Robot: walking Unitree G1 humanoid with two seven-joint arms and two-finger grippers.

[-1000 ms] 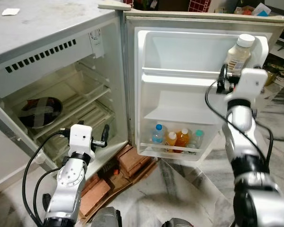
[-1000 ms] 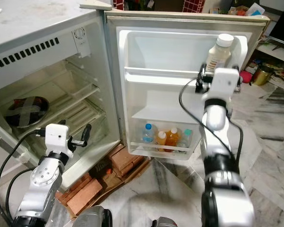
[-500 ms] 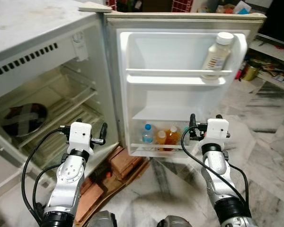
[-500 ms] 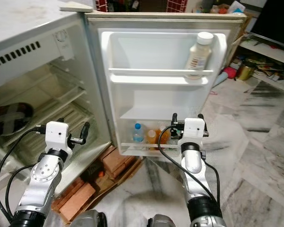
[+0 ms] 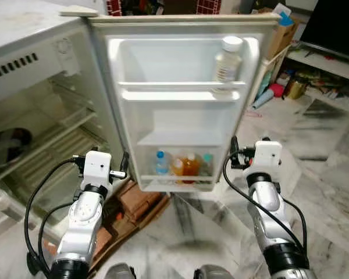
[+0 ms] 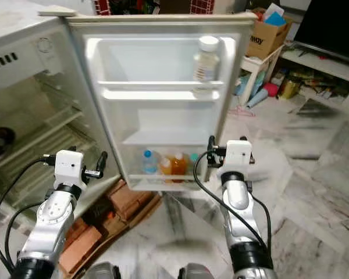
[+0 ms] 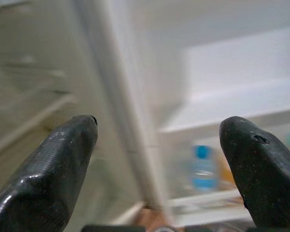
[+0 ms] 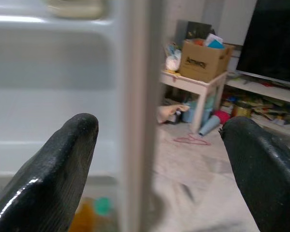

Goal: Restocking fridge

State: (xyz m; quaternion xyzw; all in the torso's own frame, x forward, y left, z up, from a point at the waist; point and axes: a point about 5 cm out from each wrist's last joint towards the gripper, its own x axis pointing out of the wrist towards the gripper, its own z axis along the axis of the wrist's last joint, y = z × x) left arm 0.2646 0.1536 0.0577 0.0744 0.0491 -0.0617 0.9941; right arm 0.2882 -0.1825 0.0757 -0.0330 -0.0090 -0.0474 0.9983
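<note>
White fridge door point(image 5: 180, 58) open, pale bottle point(image 5: 227, 61) on its top shelf, left tool point(image 5: 102, 168) and right tool point(image 5: 247, 157) both spread wide, empty.

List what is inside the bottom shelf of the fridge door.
The bottom door shelf holds a blue-capped clear bottle, two orange drink bottles and a teal-capped bottle. The shelf rail hides their bases; anything behind them is covered.

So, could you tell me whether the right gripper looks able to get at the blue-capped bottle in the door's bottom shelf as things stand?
Probably yes. The right gripper is open and hovers by the right edge of the fridge door, level with the bottom shelf. The blue-capped bottle stands at the far left of the row, behind the shelf rail, so it would have to reach over that.
</note>
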